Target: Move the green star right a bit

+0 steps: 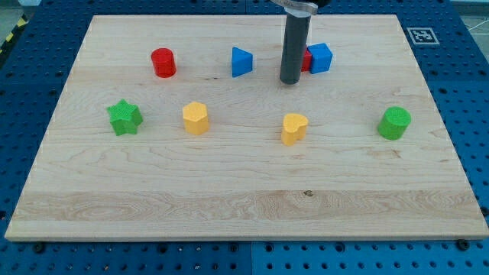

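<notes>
The green star (124,117) lies near the board's left edge, at mid height. My tip (290,80) is at the lower end of the dark rod, near the view's top centre, far to the right of the star and above it. The tip stands just left of a red block (306,59), which the rod partly hides, and a blue cube (320,58). A yellow block (195,118) sits right of the star, with a gap between them.
A red cylinder (163,62) and a blue triangular block (241,61) sit along the top row. A yellow heart-like block (294,127) lies right of centre. A green cylinder (394,123) is near the right edge. The wooden board (244,206) rests on a blue perforated table.
</notes>
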You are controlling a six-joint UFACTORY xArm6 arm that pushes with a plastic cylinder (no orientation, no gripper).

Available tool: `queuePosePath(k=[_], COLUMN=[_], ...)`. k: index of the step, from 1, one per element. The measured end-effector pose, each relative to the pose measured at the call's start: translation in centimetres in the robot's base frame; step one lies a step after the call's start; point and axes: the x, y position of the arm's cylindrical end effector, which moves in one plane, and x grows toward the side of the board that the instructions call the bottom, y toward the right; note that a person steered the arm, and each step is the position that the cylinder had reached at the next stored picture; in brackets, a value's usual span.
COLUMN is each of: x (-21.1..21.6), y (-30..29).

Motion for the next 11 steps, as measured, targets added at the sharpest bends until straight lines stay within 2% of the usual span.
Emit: queuePosePath(k=[3, 4, 6, 7, 9, 10, 11], x=[0.0, 0.7, 1.3, 2.7, 2.8, 4.3, 7.8], y=[-0.8, -7.3, -15.5, -23.1, -31.8, -32.0, -31.4])
